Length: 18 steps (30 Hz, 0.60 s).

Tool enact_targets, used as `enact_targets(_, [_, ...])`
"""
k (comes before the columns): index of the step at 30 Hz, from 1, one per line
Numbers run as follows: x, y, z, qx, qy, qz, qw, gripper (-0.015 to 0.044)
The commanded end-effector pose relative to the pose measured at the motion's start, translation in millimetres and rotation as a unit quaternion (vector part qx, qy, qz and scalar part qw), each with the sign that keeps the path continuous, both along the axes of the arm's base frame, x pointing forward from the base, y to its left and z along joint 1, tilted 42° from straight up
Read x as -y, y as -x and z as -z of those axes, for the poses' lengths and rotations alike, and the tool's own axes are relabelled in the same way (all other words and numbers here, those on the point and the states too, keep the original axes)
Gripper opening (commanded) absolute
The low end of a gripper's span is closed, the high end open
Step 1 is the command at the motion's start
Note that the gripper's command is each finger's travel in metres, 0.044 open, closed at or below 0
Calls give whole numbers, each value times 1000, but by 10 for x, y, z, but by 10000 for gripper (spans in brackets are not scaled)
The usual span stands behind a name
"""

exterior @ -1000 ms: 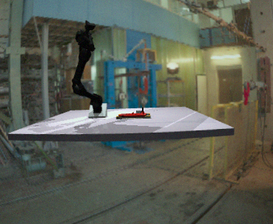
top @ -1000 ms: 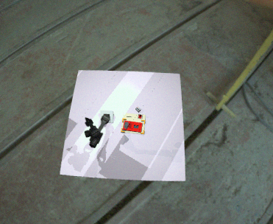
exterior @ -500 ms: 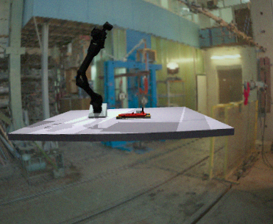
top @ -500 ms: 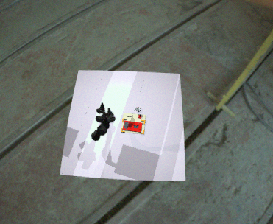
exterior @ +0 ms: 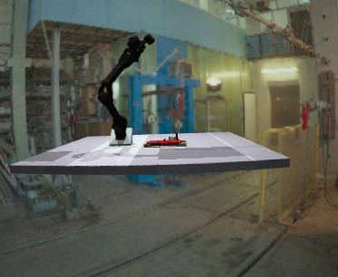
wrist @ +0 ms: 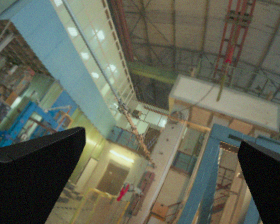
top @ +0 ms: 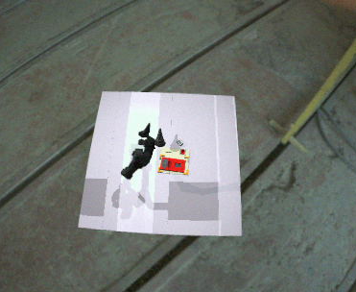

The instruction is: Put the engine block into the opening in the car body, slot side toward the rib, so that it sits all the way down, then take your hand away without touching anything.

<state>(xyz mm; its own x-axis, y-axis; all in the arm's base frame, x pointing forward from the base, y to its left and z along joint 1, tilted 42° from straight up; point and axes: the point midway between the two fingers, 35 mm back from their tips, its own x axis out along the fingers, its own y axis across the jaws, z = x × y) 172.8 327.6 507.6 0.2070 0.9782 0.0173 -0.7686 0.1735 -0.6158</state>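
Black parallel-jaw pincer (top: 153, 134) spread wide, nothing held, raised high on the black jointed arm (exterior: 113, 91); wrist view shows only the hall's roof and walls, so it isn't aimed at the work yet. Flat red car body on a yellow-edged plate (top: 175, 161) lies on the pale grey table (top: 224, 144), right of the arm. Small grey engine block (top: 178, 142) sits just beyond the body's far edge, not yet picked up. Opening's rib too small to tell.

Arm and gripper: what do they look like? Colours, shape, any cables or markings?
The arm is matte black all over, slim jointed links rising from a pale square base plate. The gripper is black too, with two tapered, pointed fingers; in the wrist view they show as plain dark wedges. No cables or markings can be made out.
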Motion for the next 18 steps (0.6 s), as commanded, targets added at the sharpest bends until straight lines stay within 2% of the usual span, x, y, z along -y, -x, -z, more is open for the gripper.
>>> enact_targets(1, [-95,-234,277,-36,33,32,998,440])
enact_targets(18, [-289,-1019,1490,-58,232,131,962,440])
